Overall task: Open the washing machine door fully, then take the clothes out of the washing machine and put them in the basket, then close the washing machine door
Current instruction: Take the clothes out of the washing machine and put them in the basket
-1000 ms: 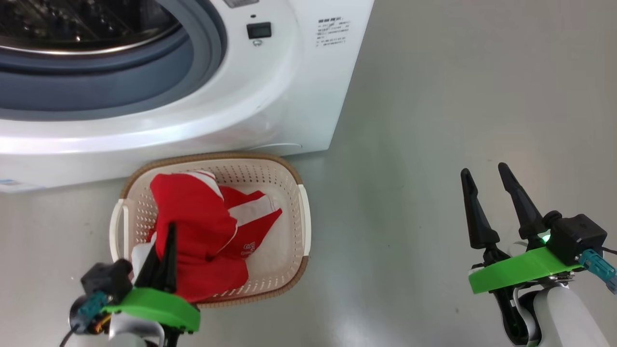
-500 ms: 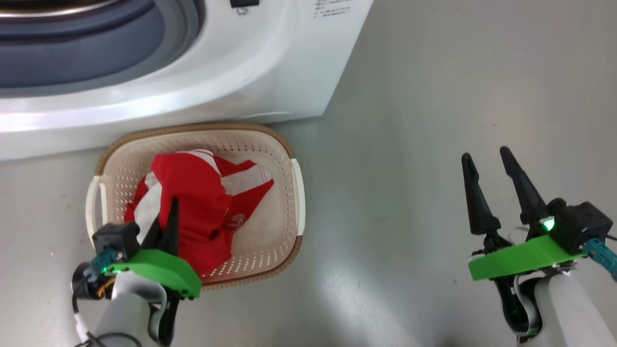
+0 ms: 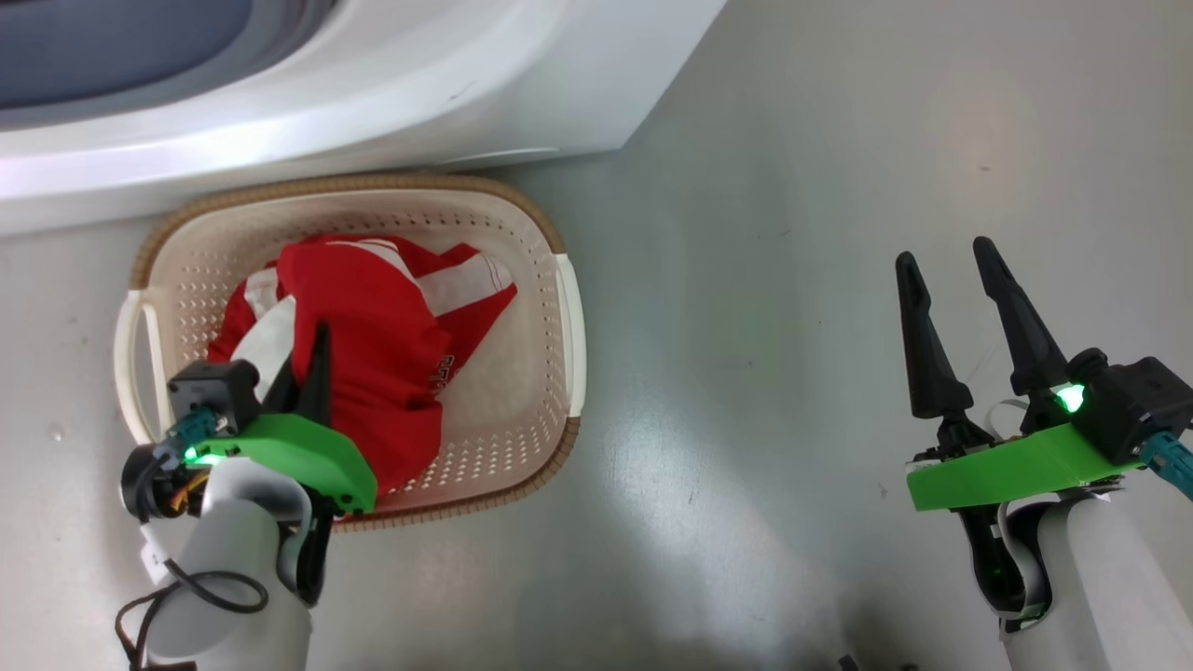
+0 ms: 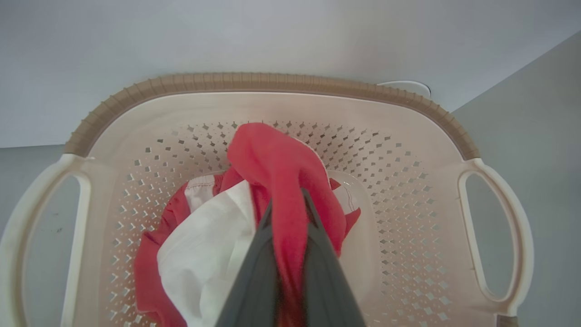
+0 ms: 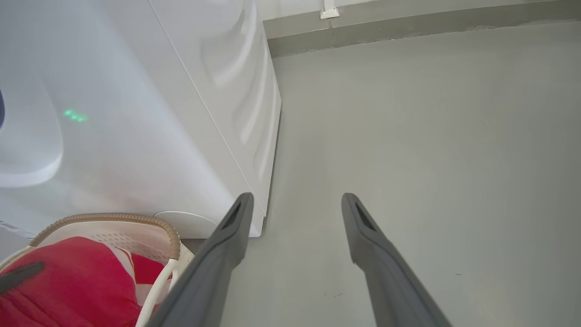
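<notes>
Washing machine (image 3: 373,84) stands at the top, with the basket (image 3: 326,184) on the floor (image 3: 792,280) just before it. Red-and-white clothes (image 3: 391,326) sag into the basket, clamped in the closed left pincer (image 3: 322,331). The right pincer (image 3: 943,250) gapes wide, empty, well apart.

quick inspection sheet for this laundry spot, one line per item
surface: smooth grey floor, few small specks
job's things: red and white jersey-like clothes bunched inside cream perforated plastic basket, just in front of large white washing machine
clutter: nothing seen
grippers: left gripper shut on a fold of the clothes; right gripper open over bare floor
cables: black cable looped at left forearm
surroundings: grey wall base beyond the machine
</notes>
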You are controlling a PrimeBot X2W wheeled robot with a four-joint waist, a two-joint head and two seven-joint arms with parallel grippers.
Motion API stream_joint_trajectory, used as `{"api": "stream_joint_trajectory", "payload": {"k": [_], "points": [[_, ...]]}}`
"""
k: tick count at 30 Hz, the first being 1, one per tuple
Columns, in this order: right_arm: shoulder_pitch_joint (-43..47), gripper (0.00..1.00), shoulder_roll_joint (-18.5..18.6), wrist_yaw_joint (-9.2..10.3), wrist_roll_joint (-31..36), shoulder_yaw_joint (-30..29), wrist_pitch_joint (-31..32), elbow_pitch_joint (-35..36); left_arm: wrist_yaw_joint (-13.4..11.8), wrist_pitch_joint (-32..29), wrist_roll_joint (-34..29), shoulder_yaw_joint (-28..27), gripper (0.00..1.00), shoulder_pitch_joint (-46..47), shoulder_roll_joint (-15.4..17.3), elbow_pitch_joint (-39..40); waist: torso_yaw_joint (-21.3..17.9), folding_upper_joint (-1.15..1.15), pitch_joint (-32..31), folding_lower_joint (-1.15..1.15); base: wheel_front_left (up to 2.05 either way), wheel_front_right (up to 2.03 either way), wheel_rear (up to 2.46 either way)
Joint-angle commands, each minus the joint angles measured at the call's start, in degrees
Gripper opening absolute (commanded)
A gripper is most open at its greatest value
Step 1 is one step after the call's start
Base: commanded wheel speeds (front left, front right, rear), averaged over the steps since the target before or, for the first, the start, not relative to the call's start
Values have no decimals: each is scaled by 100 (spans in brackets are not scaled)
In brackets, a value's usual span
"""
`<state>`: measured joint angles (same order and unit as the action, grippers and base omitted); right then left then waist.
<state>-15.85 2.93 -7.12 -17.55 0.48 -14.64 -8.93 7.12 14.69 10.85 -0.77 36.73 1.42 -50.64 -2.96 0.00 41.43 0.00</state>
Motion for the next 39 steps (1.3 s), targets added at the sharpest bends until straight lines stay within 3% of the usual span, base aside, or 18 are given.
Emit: {"api": "stream_joint_trajectory", "payload": {"k": [1, 2, 5, 7, 8, 9, 11, 20, 39], "points": [[9, 100, -5, -36, 48, 99, -36, 139, 32, 31, -79, -200, 5, -43, 146, 6, -9, 0, 94, 0, 0, 0, 0], [3, 100, -5, -36, 46, 99, -36, 137, 32, 31, -98, -225, 11, -21, 146, -7, -12, 0, 96, 0, 0, 0, 0], [-7, 100, -5, -36, 35, 97, -36, 121, 33, 31, -155, -295, 44, 2, 146, -9, -23, 0, 80, 0, 0, 0, 0], [-11, 100, -5, -36, 29, 98, -36, 116, 34, 31, -170, -311, 47, -1, 146, -9, -25, 0, 69, 0, 0, 0, 0], [-13, 100, -5, -36, 24, 98, -36, 112, 34, 31, -182, -324, 56, -5, 146, -7, -25, 0, 56, 0, 0, 0, 0], [-14, 100, -5, -36, 23, 98, -36, 107, 34, 31, -188, -338, 84, -11, 146, -4, -23, 0, 42, 0, 0, 0, 0], [-14, 100, -5, -36, 25, 97, -36, 91, 35, 31, -182, -354, 100, -27, 146, -4, -14, 0, 5, 0, 0, 0, 0], [17, 100, -5, -36, 18, 141, -36, -54, 35, 31, -47, -413, 100, -372, 146, 87, -3, 0, -511, 0, 0, 0, 0], [632, 100, 6, -36, 45, 211, -36, -475, 36, 31, -12, -542, 100, -1764, 146, 1578, 266, 0, -2391, 0, 0, 0, 0]]}}
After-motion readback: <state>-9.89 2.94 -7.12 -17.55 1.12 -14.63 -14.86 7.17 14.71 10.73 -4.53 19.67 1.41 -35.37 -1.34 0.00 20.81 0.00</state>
